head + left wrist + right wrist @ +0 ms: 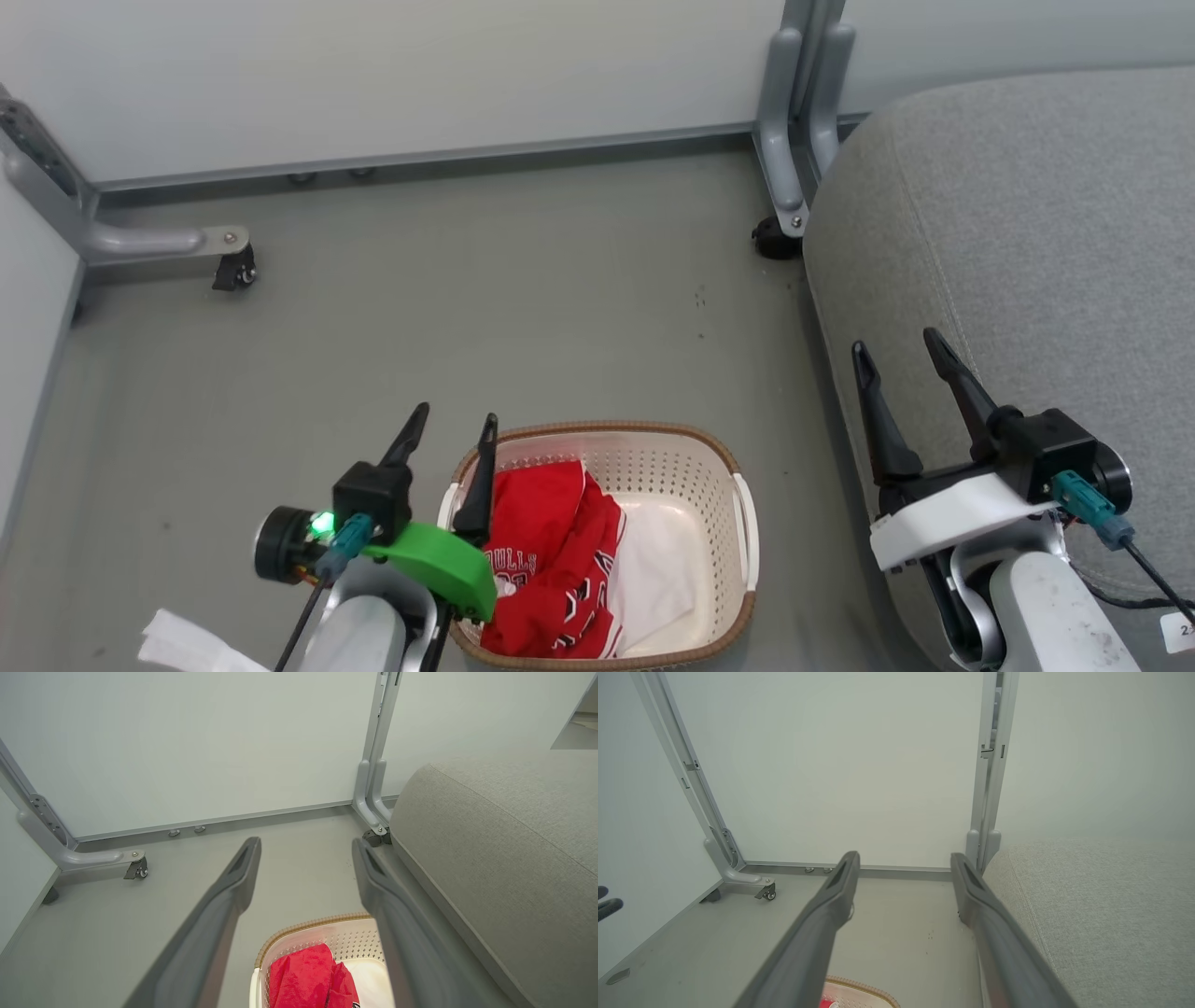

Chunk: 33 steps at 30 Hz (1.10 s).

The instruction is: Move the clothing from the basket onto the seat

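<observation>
Grey floor (pixel 467 308) is carrying everything: the red, shiny basketball clothing with white and black trim (pixel 560 551) is lying crumpled in the left half of the cream perforated plastic basket with its brown woven-look rim (pixel 691 467). My left gripper (pixel 456 415) is hovering over the basket's left edge, fingers spread, empty; I should be lowering it into the thickest fold and pinching deep, since thin fabric slips. My right gripper (pixel 894 341) is hanging spread wide over the edge of the big grey woven seat cushion (pixel 1027 233). White letters "ULLS" are showing, the first one hidden.
</observation>
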{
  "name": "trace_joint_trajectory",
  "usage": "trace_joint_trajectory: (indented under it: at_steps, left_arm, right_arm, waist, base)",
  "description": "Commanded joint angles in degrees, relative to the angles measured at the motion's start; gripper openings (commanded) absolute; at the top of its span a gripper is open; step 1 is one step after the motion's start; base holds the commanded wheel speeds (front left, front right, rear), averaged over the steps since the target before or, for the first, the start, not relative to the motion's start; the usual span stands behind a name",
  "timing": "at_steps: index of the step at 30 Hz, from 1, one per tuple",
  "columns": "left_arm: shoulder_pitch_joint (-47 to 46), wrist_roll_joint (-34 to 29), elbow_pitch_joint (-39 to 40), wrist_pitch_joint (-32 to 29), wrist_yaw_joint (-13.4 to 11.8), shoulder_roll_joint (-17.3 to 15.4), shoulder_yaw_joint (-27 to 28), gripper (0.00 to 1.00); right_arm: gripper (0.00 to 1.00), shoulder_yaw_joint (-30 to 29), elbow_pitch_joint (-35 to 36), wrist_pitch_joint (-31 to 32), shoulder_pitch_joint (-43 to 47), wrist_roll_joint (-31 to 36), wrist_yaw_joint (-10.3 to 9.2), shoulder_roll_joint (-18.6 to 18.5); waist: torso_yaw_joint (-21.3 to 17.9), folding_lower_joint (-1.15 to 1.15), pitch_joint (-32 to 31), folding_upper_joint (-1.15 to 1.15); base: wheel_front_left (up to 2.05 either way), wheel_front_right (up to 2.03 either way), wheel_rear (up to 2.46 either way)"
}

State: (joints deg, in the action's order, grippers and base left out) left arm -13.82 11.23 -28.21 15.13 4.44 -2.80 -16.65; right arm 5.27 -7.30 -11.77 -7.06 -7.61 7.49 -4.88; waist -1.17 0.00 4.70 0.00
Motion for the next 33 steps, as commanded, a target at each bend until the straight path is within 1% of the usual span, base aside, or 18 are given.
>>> trace_joint_trajectory:
  at_steps: [1,7,13,20,28,33]
  left_arm:
    - [-2.1,1.0,-1.03,0.03,-0.26,-0.17,-1.44,1.0]
    - [-8.27,2.75,-7.89,0.03,-0.33,-0.2,-9.46,1.0]
    - [-14.6,5.97,-16.82,-0.03,-1.02,-0.24,-17.31,1.0]
    - [-22.63,9.77,-24.9,-3.21,-2.2,-0.25,-26.07,1.0]
    - [-29.49,12.33,-31.25,-7.1,-3.63,-0.26,-32.0,1.0]
    - [-32.75,12.31,-34.61,-9.52,-4.81,-0.27,-35.04,1.0]
  right_arm:
    - [1.0,0.22,0.38,-0.51,-1.28,-0.58,0.0,-0.54]
    - [1.0,1.3,1.76,-1.07,-4.91,-1.32,0.0,-1.03]
    - [1.0,1.99,3.57,-1.76,-8.63,-1.93,0.0,-1.41]
    - [1.0,2.57,7.07,-2.54,-13.36,-2.26,0.0,-1.51]
    - [1.0,3.78,10.42,-3.21,-17.84,-2.46,0.0,-1.14]
    - [1.0,4.28,11.51,-3.36,-19.8,-2.57,0.0,-0.89]
  waist:
    - [-1.86,0.0,3.67,0.0]
    - [-3.79,0.0,9.8,0.0]
    - [-5.25,0.0,16.25,0.0]
    - [-7.0,0.0,26.12,0.0]
    - [-9.09,0.0,35.62,0.0]
    - [-10.17,0.0,39.77,0.0]
  base:
    - [0.0,0.0,0.0]
    - [0.0,0.0,0.0]
    - [0.0,0.0,0.0]
    - [0.0,0.0,0.0]
    - [0.0,0.0,0.0]
    - [0.0,0.0,0.0]
